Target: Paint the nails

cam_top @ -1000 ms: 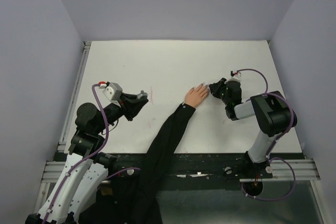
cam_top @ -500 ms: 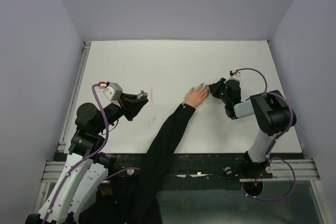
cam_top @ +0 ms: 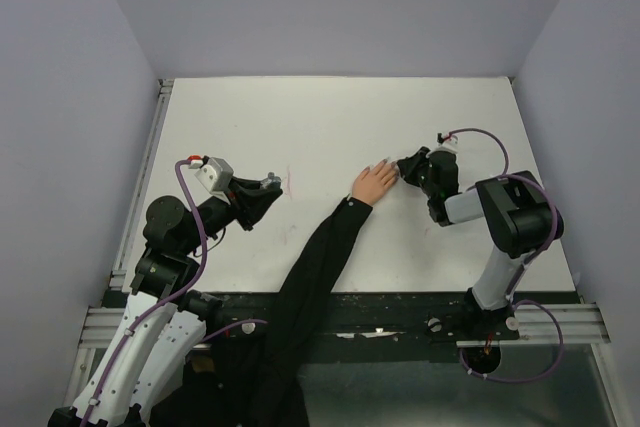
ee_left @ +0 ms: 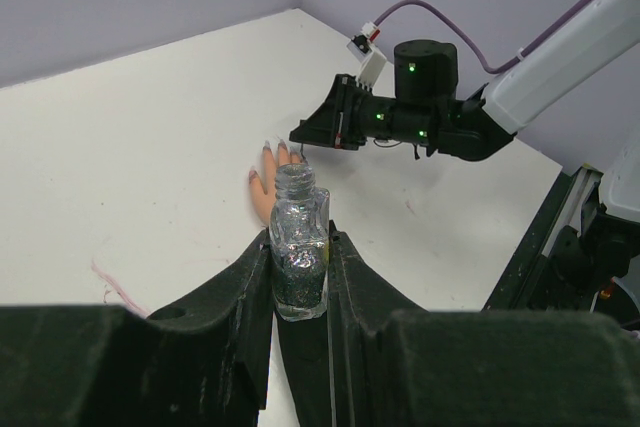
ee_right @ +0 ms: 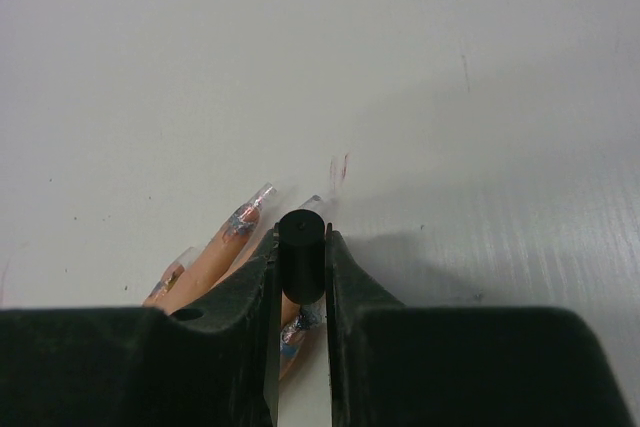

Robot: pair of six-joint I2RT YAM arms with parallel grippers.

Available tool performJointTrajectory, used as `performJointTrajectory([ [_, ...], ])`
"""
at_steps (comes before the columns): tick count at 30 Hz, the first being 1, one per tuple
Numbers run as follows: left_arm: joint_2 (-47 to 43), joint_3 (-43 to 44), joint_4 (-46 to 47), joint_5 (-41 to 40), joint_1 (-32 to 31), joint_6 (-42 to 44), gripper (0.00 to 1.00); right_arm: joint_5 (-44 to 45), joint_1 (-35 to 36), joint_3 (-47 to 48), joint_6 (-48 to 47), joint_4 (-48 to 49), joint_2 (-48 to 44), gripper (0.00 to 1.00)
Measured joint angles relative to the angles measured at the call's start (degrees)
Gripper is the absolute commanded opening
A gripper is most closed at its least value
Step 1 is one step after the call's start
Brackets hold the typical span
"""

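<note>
The pale peach fake hand [cam_top: 374,183] lies mid-table on its black sleeve [cam_top: 318,259]. Its nails [ee_right: 245,215] are long and clear, with glittery blue-purple paint near their bases. My right gripper [ee_right: 301,247] is shut on a black cylindrical brush cap [ee_right: 301,265], held just above the fingers. One painted nail [ee_right: 296,333] shows right below the cap; the brush itself is hidden. My left gripper [ee_left: 298,249] is shut on an open glitter polish bottle [ee_left: 298,259], held upright left of the hand. In the top view the right gripper [cam_top: 404,168] meets the fingertips and the left gripper [cam_top: 266,190] stands apart.
Faint red smears mark the white table [cam_top: 287,183] between the left gripper and the hand. Raised rails edge the table at left [cam_top: 150,162] and front. The sleeve hangs over the front edge between the two arm bases.
</note>
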Motion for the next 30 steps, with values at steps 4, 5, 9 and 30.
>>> performJointTrajectory([
  [4,0.00,0.00,0.00,0.00,-0.02,0.02,0.00,0.33,0.00,0.63,0.02,-0.04,0.52,0.01],
  [5,0.04,0.00,0.00,0.00,0.00,0.04,0.00,0.39,0.00,0.63,0.02,-0.11,0.55,0.01],
  [9,0.15,0.00,-0.02,0.00,0.00,0.07,0.00,0.96,0.00,0.70,0.02,-0.50,0.63,0.01],
  [30,0.15,0.00,0.00,0.00,0.00,0.11,0.00,3.19,0.11,2.54,0.44,-3.32,1.64,0.01],
])
